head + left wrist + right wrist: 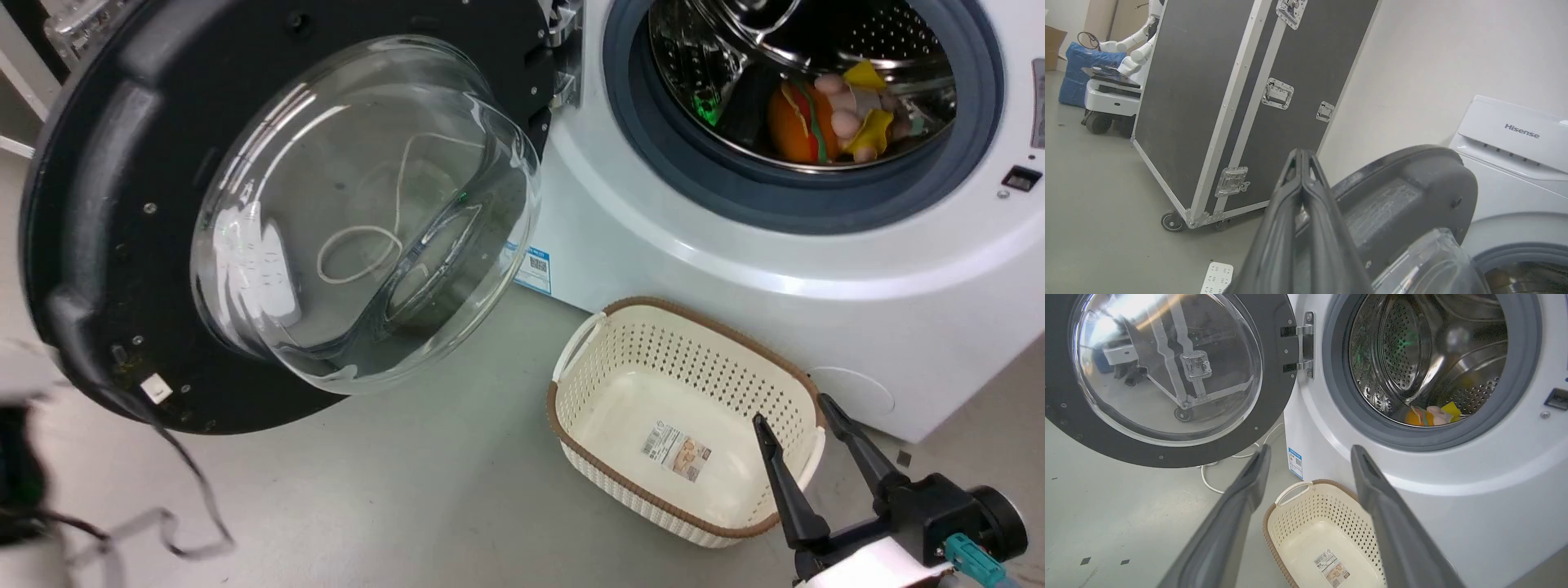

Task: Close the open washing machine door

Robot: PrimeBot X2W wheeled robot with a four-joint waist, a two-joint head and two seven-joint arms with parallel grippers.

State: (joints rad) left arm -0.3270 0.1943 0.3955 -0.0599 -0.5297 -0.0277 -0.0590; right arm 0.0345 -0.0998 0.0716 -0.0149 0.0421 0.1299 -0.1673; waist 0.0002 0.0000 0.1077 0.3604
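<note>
Closure is not yet under way, judging by the layout. At left, the left gripper [1301,159], fingers pressed together and empty, sits just beside the outer rim of the washing machine door [90,212]; contact cannot be confirmed. The door stands swung wide on its hinge, left of the washing machine [735,269], drum opening exposed. At right, the right gripper [792,408] hangs spread and empty above the basket [653,351]. The full swing to latch is left.
</note>
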